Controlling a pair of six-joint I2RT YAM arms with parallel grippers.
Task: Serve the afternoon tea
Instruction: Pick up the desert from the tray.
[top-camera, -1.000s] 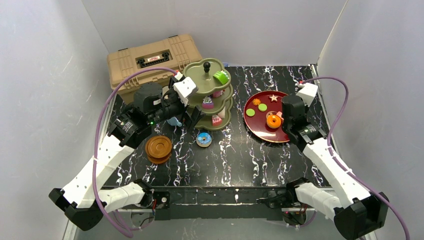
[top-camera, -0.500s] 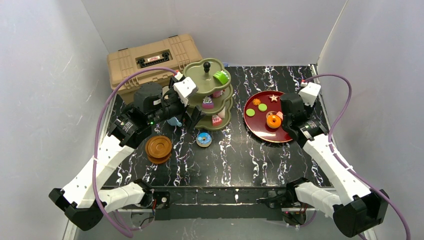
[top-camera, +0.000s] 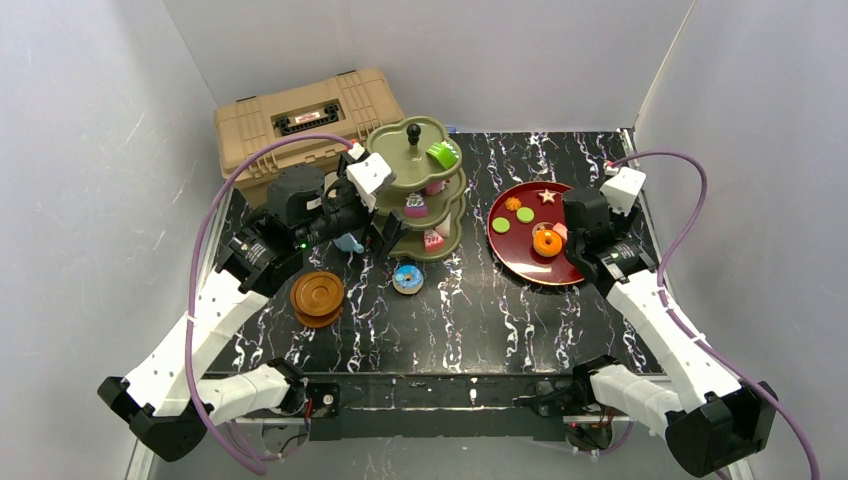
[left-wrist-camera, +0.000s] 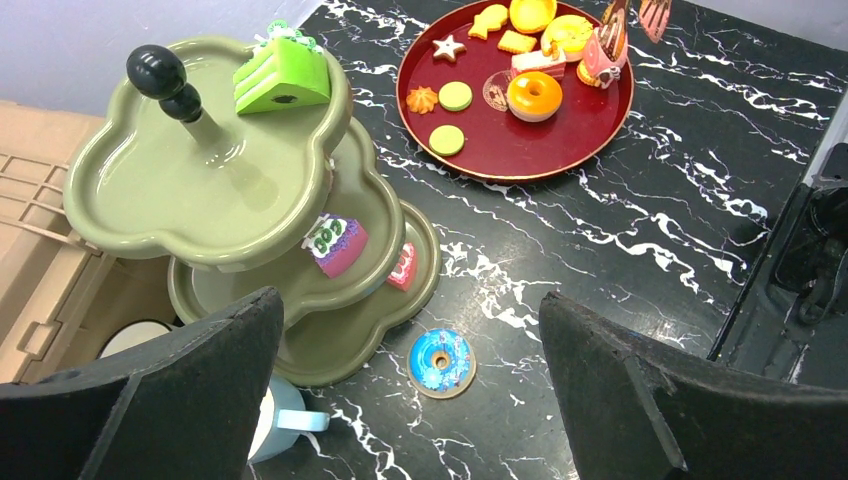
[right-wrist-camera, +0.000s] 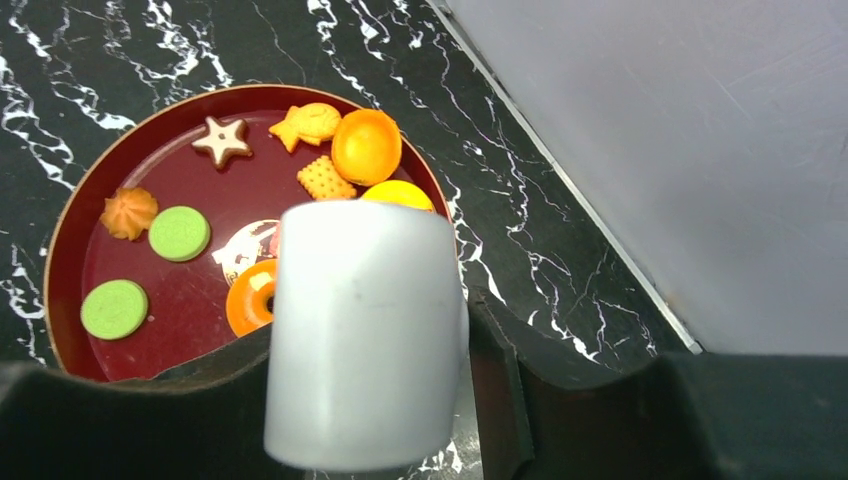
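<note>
Where the landmark sits: olive-green three-tier stand on the black marbled table; tan toolbox just behind and left of it.
Tiers: green cake on top, purple cake on the middle, pink cake on the bottom.
Blue donut: on the table, just in front of the stand.
Light-blue mug: just beside the stand's base, on its left.
Saucers: brown stack, front-left of the stand, apart from it.
Red tray: near the stand, on its right; carries an orange donut and biscuits.
Left gripper: close to the stand's left side, fingers spread wide, holding nothing.
Right gripper: over the tray's side away from the stand; a white mug stands between its fingers, but whether they press it cannot be told.
</note>
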